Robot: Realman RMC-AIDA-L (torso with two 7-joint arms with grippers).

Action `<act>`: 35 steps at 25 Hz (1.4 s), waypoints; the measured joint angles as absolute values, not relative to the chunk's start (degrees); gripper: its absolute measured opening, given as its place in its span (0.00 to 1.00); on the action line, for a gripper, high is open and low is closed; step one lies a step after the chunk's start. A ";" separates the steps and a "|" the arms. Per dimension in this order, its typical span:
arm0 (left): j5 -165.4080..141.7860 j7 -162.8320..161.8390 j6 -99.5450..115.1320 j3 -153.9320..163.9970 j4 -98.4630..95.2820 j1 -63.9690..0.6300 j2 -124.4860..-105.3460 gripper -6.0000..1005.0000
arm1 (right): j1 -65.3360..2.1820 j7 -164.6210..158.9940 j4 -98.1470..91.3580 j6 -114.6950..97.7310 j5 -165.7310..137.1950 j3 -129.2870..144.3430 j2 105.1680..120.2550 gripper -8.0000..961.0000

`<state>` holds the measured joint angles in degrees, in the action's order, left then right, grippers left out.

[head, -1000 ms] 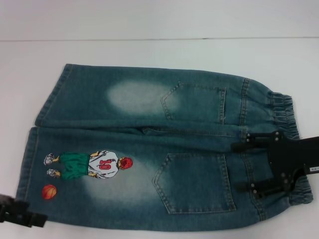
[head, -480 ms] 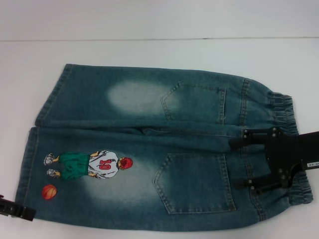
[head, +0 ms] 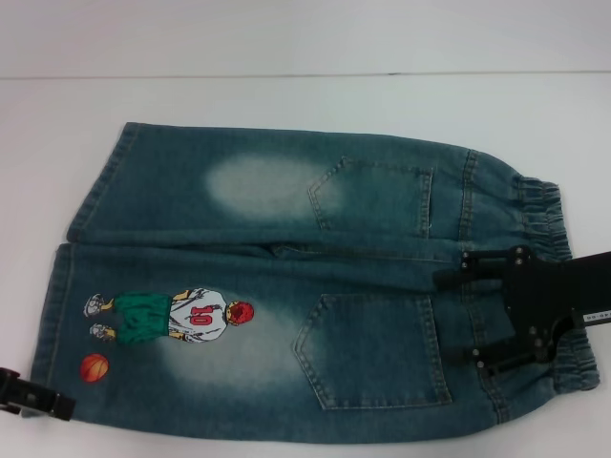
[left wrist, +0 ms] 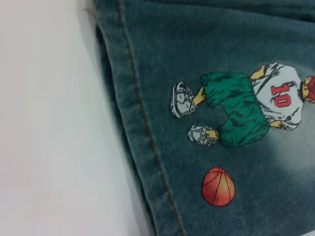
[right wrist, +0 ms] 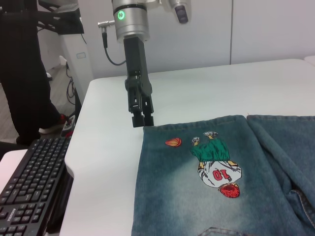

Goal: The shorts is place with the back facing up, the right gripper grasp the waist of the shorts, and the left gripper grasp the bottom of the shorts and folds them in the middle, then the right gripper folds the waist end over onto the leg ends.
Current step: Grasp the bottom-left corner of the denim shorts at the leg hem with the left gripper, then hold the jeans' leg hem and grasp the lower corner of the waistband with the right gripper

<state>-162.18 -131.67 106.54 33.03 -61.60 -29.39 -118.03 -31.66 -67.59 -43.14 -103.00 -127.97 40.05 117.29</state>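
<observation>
Flat still: shorts (head: 286, 286) spread back-up on the white table (head: 286, 95), both grippers at opposite ends.
Right gripper (head: 482, 320) sits over the waistband (head: 554, 286) at the robot's right, its two fingers wide apart, one near the centre seam and one lower by the near back pocket (head: 372, 348); nothing is pinched between them, though whether the tips touch the denim I cannot tell. Left gripper (right wrist: 142, 119) stands upright at the near corner of the leg hem (left wrist: 142, 128), tips right at the cloth edge (the head view shows only a sliver of it at the frame's lower left); its fingers are wide apart, and they do not grip the hem. Embroidered player (head: 172, 315) and orange ball (head: 94, 367) lie on the near leg, just beside that hem. Keyboard (right wrist: 29, 187) sits on a lower surface off the table edge.
</observation>
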 joint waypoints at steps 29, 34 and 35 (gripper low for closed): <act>-163.62 -133.17 104.10 34.71 -59.86 -31.15 -119.32 0.73 | -32.24 -67.59 -43.15 -101.75 -127.96 40.58 117.30 0.94; -163.62 -134.05 101.93 34.72 -55.98 -32.01 -118.44 0.50 | -32.45 -67.59 -43.15 -101.68 -127.97 40.62 117.32 0.94; -163.62 -134.23 101.70 34.72 -55.66 -32.13 -118.31 0.45 | -32.58 -67.59 -43.15 -101.68 -127.97 40.64 117.33 0.94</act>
